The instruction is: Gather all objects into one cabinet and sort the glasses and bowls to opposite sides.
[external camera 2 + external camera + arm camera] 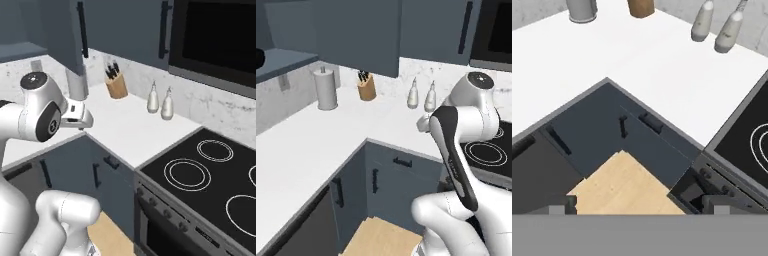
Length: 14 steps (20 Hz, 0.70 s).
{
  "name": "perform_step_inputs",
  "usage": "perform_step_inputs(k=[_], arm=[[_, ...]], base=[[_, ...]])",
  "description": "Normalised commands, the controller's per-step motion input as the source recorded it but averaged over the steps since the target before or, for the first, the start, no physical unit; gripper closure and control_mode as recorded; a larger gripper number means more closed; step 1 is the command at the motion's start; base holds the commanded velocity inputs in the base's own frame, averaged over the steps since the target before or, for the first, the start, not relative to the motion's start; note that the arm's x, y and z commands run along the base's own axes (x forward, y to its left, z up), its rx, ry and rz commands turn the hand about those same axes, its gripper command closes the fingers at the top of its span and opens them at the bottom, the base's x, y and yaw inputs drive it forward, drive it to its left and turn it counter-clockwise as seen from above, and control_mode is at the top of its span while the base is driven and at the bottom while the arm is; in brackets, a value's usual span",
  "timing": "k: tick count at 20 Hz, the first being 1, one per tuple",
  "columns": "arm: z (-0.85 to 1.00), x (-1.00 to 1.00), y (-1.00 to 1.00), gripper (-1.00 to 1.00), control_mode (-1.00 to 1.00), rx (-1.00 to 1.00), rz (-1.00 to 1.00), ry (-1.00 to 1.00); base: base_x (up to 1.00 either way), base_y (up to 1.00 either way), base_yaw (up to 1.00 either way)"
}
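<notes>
1. Since the gripper (639, 204) hangs with its jaws spread wide and nothing between them, I treat this as a search-and-approach step, not a grasp.
2. It hovers over the near edge of the white counter (306, 145), looking down at the low grey fronts and the floor. That is too low for the job.
3. The dark blue-grey wall cabinet (130, 30) with its long black bar handle (163, 30) sits up and far, above the two bottles (421, 96).
4. Left of it a door (67, 40) appears to stand open, its broad face turned to me.
5. Where the mugs and the bowl stand I cannot tell. A dark rounded shape (258, 58) on the shelf at the far left may be the bowl, but it is cut off.
6. To do this well, I would tilt the hand up towards that shelf and confirm the target before committing.
7. I would keep the elbow clear of the open door, the knife block (367, 87) and the paper towel roll (326, 89), and keep the jaws wide until they straddle a rim.
</notes>
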Motion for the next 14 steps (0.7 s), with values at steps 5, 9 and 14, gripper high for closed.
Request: perform_step_inputs(k=[5,9,14], arm=[[0.0,0.0,0.0,-1.0,1.0,0.0,0.0,0.0],[0.0,0.0,0.0,-1.0,1.0,0.0,0.0,0.0],[0.0,0.0,0.0,-1.0,1.0,0.0,0.0,0.0]], base=[[-0.86,-0.14,-0.66],[-0.77,-0.32,-0.65],[-0.51,-0.53,-0.63]])
